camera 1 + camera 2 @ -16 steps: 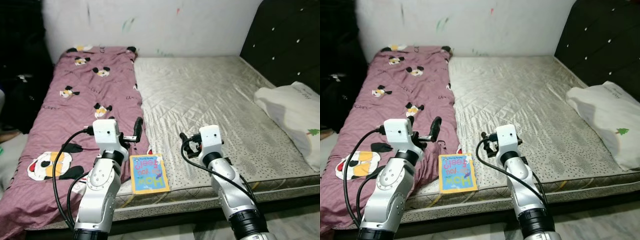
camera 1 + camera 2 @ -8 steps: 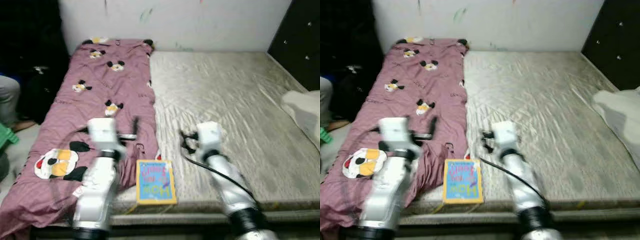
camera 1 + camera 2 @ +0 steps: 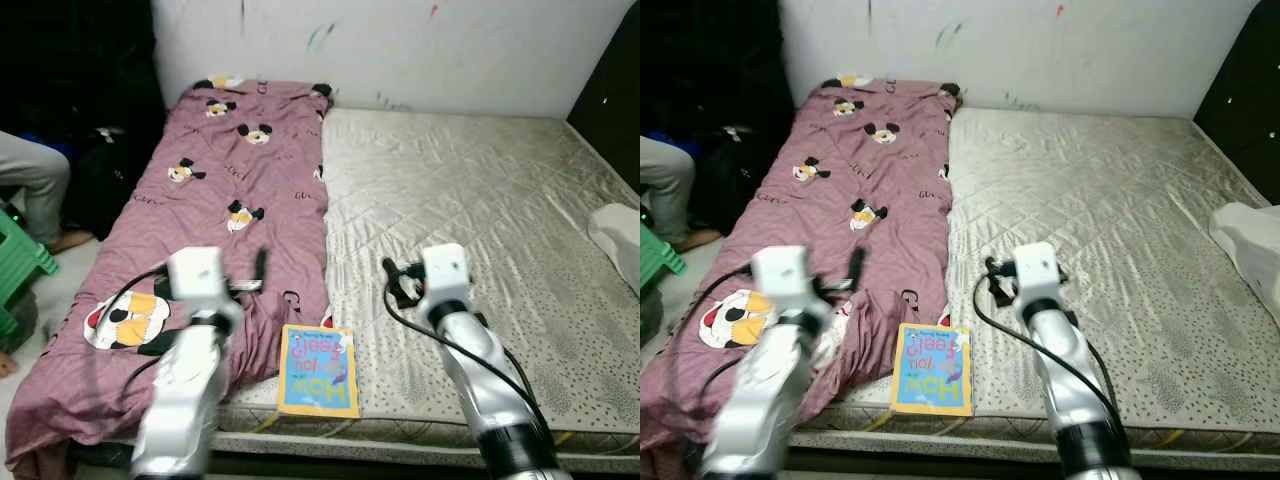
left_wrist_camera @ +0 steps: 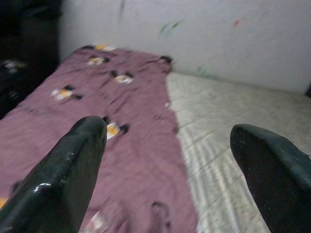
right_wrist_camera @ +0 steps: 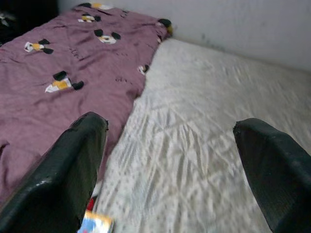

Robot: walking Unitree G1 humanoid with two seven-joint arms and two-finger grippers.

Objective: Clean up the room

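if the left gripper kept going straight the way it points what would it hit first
Probably the wall beyond the bed; the left gripper stands open and aims over the purple cartoon-print blanket toward it, though depth is unclear.

Matt purple cloth blanket (image 3: 230, 220), quilted slightly shiny mattress (image 3: 470, 210), glossy paper book (image 3: 320, 356), glossy black pincer fingers (image 4: 63, 170).

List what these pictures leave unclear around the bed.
- Left claw: motion-blurred in the eye views.
- Book: title too small and upside down.
- White pillow: cut off by the frame edge.
- Person: mostly cut off by the frame edge.
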